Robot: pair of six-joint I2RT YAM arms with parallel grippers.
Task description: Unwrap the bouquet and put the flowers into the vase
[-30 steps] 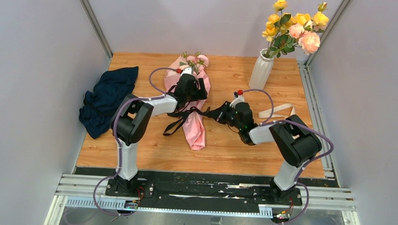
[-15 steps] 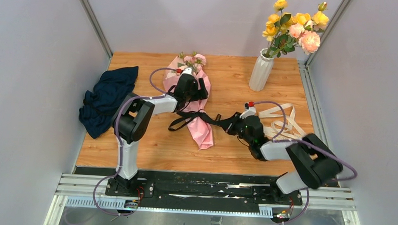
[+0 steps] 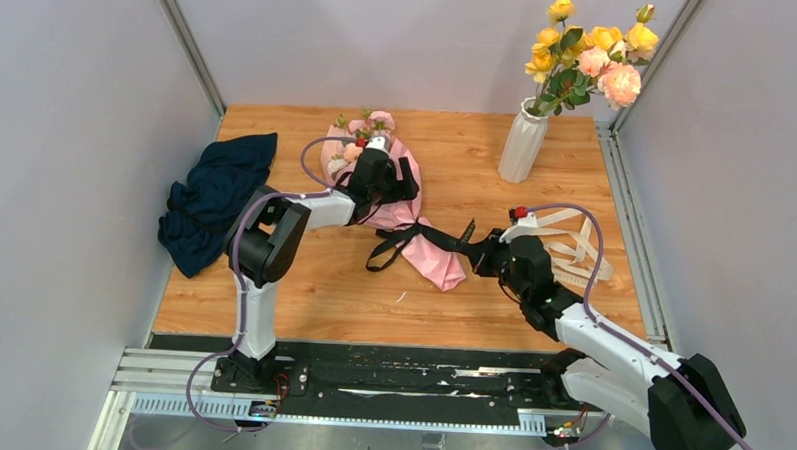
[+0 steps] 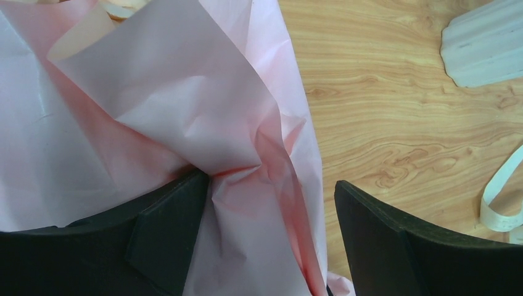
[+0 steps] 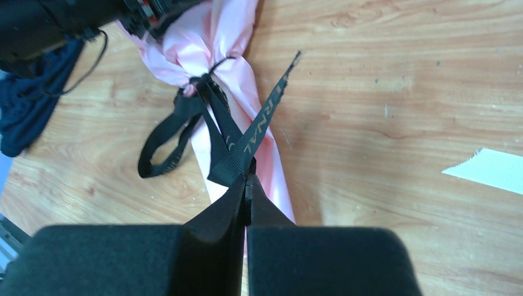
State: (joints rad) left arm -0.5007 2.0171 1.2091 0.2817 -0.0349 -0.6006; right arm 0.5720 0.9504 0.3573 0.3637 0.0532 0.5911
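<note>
right pincer [image 5: 247,182] clamped on black ribbon [image 5: 262,120], plain only from its wrist, left pincer [image 4: 271,246] wide astride bouquet [image 4: 154,123] paper, flowers [image 3: 381,117] half hidden from above, vase [image 4: 487,43] cropped at left wrist

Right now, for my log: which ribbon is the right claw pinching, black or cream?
The black ribbon, knotted round the bouquet; the right claw is shut on its tail. The cream ribbon lies loose nearby.
</note>
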